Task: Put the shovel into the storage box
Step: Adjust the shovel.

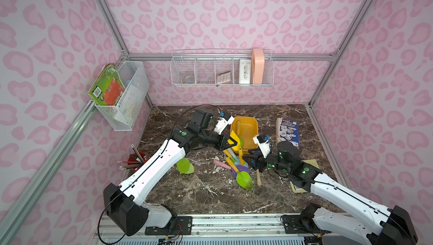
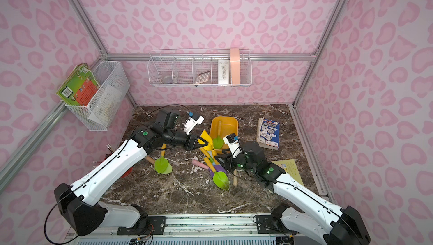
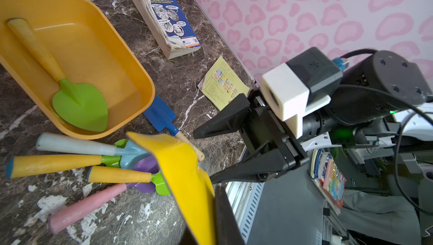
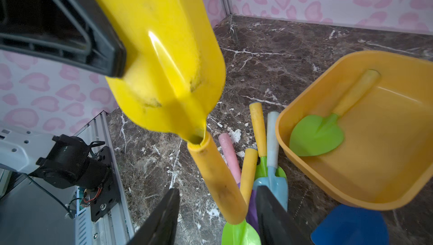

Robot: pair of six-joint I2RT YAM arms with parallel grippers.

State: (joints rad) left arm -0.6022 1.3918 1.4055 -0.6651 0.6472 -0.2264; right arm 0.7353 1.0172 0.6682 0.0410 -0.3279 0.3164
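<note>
Near mid-counter [image 1: 210, 192]: we see loose shovels [image 1: 237, 167] piled, handles toward box. Just beyond: right gripper [image 4: 218, 191] roughly half open, jaws flanking handle of yellow shovel [image 4: 164, 44], no contact as far as we can make out. Left gripper [image 1: 233, 142] clamped tight on that shovel's blade. Shovel held tilted above pile, handle down, beside box's near-left corner, outside it. Box [image 1: 249, 124] toward far edge, green shovel [image 3: 79, 105] lying inside. Book [image 1: 288, 133] right of box.
</note>
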